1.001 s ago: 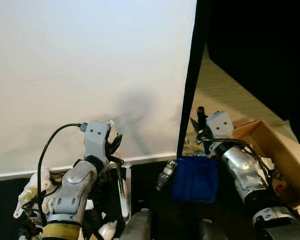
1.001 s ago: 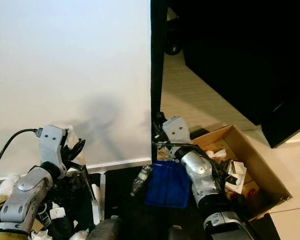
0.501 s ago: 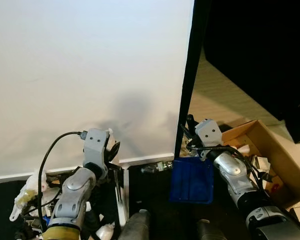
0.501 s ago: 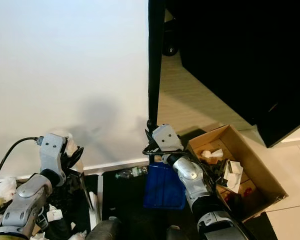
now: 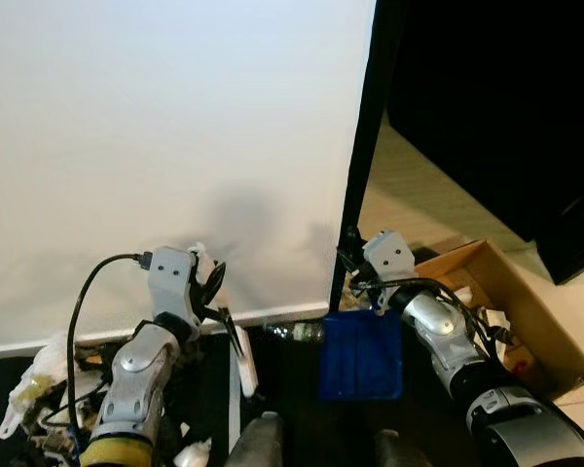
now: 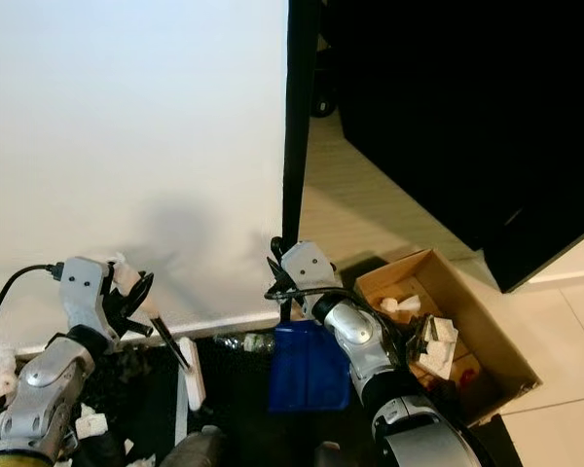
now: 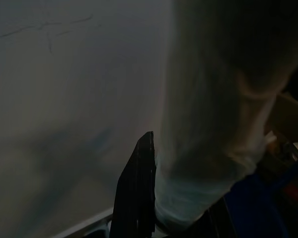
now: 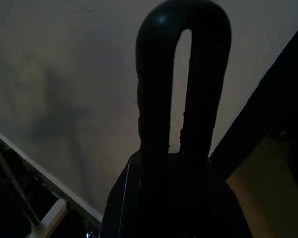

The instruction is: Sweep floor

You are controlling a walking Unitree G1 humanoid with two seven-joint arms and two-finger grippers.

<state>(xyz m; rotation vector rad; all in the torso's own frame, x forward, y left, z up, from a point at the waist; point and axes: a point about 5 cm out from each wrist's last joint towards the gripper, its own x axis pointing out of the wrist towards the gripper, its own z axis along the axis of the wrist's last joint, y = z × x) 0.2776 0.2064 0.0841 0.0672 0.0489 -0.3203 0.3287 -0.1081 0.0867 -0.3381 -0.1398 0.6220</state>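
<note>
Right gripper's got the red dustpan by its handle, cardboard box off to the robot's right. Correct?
Not quite: the dustpan is blue, not red, as the right eye view shows. The right gripper does hold it by its handle, and the cardboard box sits to the robot's right.

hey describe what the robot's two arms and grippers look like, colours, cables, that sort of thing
Both arms are silver-grey metal with rounded joint housings and a boxy light-grey wrist block. The left arm has a tan band at its base and a black cable looping off the wrist. The right arm carries thin black wires. Each gripper has long black fingers.
</note>
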